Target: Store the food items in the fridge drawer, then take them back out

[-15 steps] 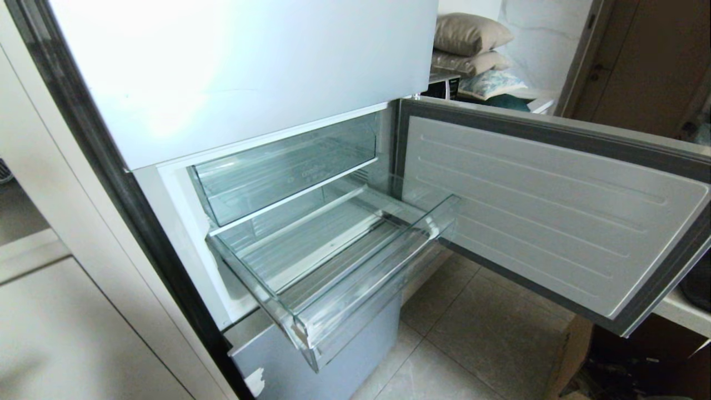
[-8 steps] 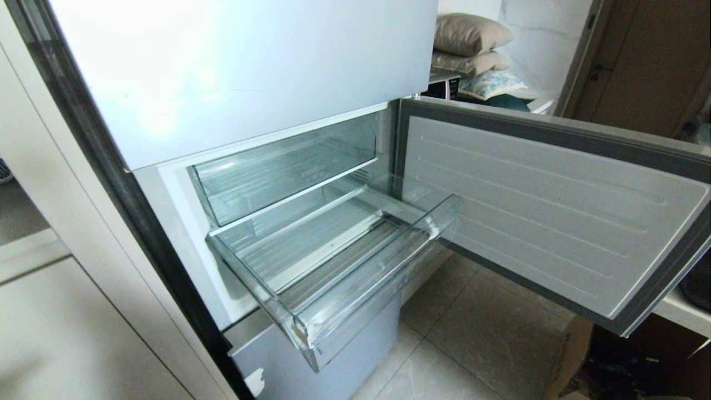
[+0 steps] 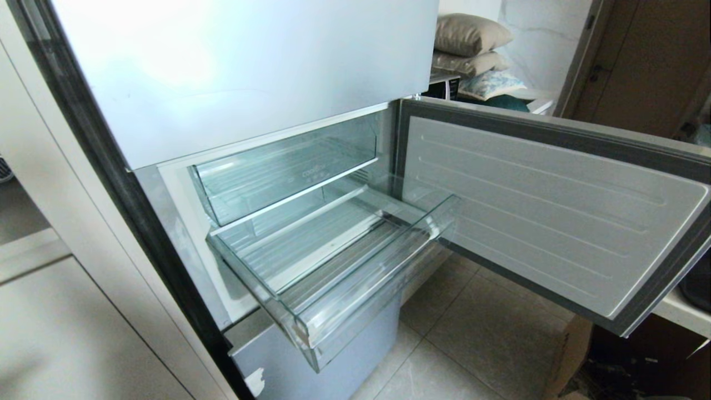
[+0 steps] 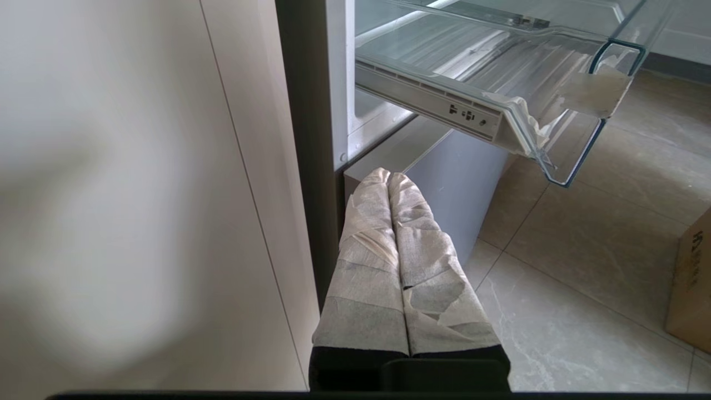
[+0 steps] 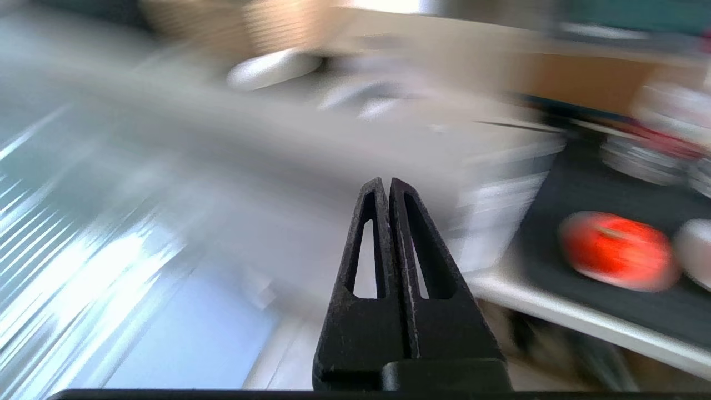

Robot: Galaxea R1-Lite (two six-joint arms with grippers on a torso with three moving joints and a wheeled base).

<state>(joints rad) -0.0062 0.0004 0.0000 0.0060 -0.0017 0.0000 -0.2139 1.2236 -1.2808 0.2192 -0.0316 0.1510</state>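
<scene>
Fingers of the right gripper are pressed flat together and grip nothing; seen from the right wrist, they are black, with long slots, in front of a heavily smeared background. Beside them in that view a round red food item lies on a dark mat on a pale-edged surface, with blurred bottle shapes behind it; the smear makes its finer detail impossible to tell. Fingers of the left gripper are also closed together, wrapped in pale tape, empty, and hang low beside the fridge's dark side edge, below the fridge drawer.

From the head view neither arm appears. The fridge drawer is the landmark: clear plastic with a ribbed floor and a thick rounded front lip, pulled well out of the fridge, with no food visible in it. Directly above it sits a second clear bin with faint lettering, pushed in. To the drawer's right the fridge door stands swung open, its pale ribbed inner panel facing the camera. Below the drawer is a blue-grey front panel, and beyond that a tiled floor. Behind the door, stacked cushions rest on a ledge
</scene>
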